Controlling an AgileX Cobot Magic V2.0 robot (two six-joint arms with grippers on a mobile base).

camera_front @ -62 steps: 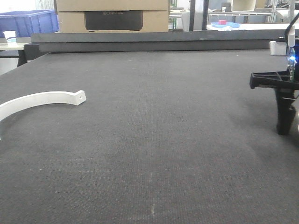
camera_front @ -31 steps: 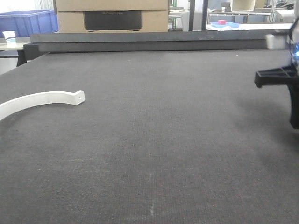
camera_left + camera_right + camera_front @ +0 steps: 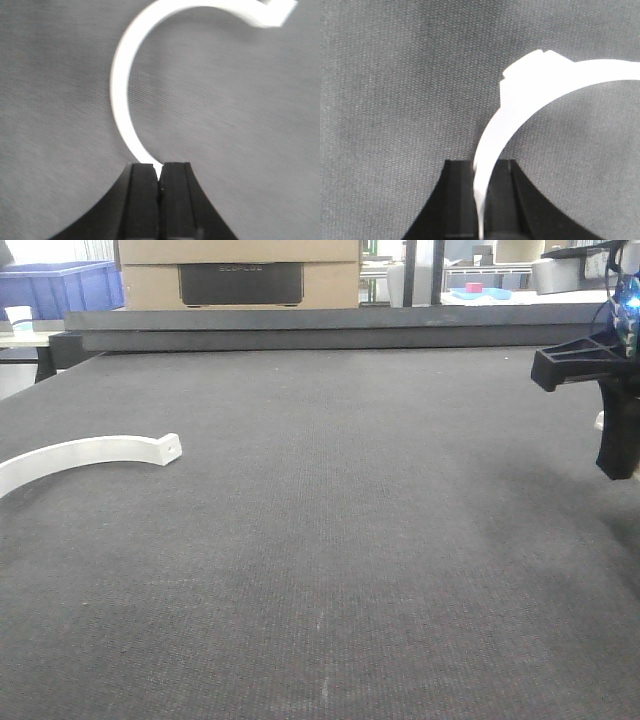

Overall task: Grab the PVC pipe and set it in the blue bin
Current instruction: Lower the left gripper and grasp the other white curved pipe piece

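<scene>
Because the right gripper (image 3: 480, 167) has its jaws pinched onto the PVC pipe (image 3: 530, 80), a curved white piece with a chunky block on its outer side, you are past the grab and, by my judgement, at the carry. The next move calls for swinging that arm across to the blue bin (image 3: 60, 285), which sits at the back left beyond the far edge of the grey mat (image 3: 330, 540), well apart from the arm at the right edge. Keep the jaws tight, since they hold only a thin end and the piece could twist or slip, and open them only once over the bin. The left gripper (image 3: 159, 172) is likewise closed, but on nothing, above the end of a second curved white strip (image 3: 120, 85) that lies on the mat. The front view shows what the wrist views cannot: the bin, the strip's free end with its small hole, and the right gripper apparently hanging clear of the mat, with only a sliver of white beside it. The wrist views alone show both pairs of jaws; the left gripper is out of the front view
</scene>
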